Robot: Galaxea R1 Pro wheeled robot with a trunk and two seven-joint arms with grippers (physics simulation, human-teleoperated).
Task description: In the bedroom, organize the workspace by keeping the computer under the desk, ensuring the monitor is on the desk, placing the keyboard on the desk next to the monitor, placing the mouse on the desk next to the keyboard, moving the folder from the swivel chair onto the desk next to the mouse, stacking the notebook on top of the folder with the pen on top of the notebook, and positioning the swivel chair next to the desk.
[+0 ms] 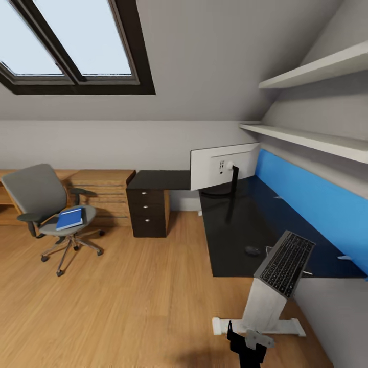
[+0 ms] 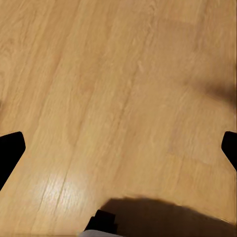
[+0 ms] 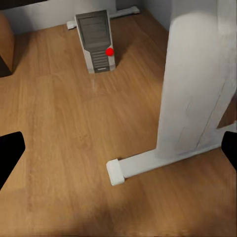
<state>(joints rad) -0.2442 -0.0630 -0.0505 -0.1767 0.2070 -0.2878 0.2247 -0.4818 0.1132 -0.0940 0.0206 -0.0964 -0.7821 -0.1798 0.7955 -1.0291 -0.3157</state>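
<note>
Left gripper hangs over bare plank floor, its dark fingertips at the two edges of the wrist view, spread wide with nothing between them; a dark shadow lies on the boards beneath. Right gripper is parted the same way, fingertips far apart and holding nothing; just beyond them stands a white desk leg on its flat white foot, and farther back the computer sits upright on the floor, ribbed grey front and a red spot facing this way.

Out to the head view now: the desk runs black along the right wall with its blue back panel; the monitor stands on it near the corner, white back toward us; the mouse rests on the black top toward the near end; the keyboard is tilted up steeply at the desk's near edge, and whether it touches the top I cannot tell. A black drawer cabinet sits under the short wing, a wooden chest beside it. Well off to the left the swivel chair stands on the floor, the folder lying flat on its seat; skylight overhead.
</note>
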